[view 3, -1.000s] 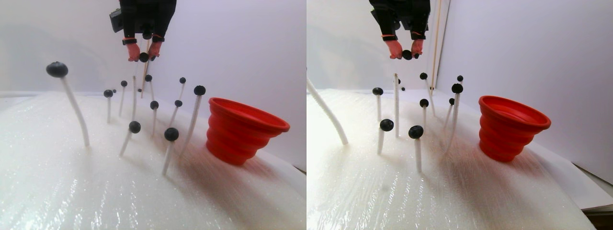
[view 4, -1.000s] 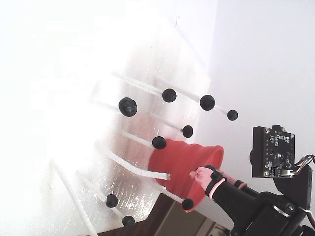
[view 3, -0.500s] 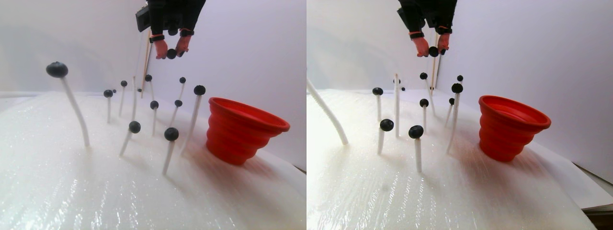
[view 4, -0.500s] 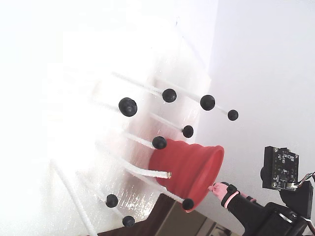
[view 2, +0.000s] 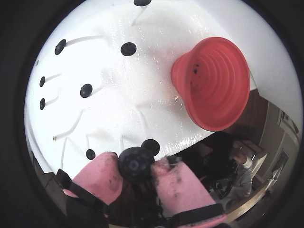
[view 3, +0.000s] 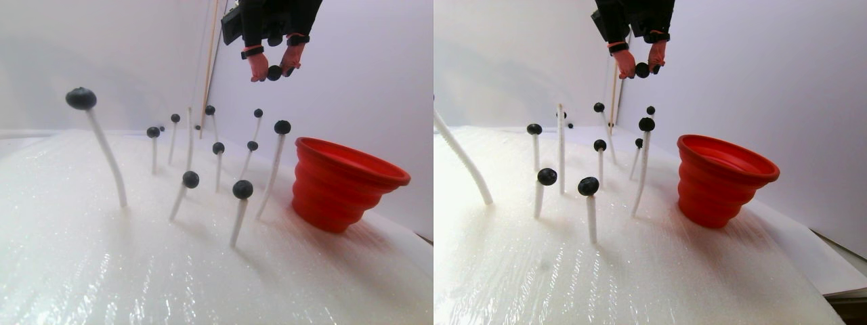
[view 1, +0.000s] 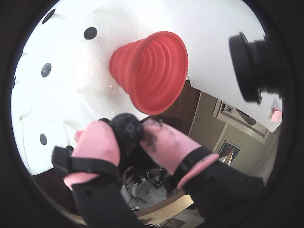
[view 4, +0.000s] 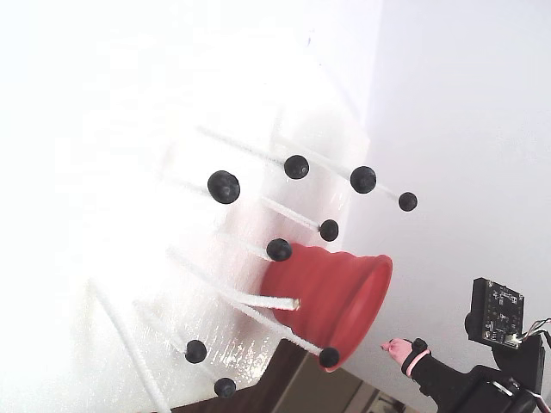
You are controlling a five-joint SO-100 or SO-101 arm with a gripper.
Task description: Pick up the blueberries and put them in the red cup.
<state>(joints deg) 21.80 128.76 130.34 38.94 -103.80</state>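
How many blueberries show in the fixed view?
9 blueberries on rods: four upper, two above the red cup's base, one by its rim, two lowest. The gripper's one is hidden.

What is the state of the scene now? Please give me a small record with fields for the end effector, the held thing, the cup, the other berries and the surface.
end effector: pink-tipped end effector shut on one blueberry, raised high above the rods
held blueberry: dark, round, pinched between both fingertips
red cup: upright on the white sheet, rim up, to the right of the rods in the stereo pair view
cup contents: small dark specks inside; cannot tell what they are
other blueberries: sit on tips of thin white rods
surface: glossy white sheet
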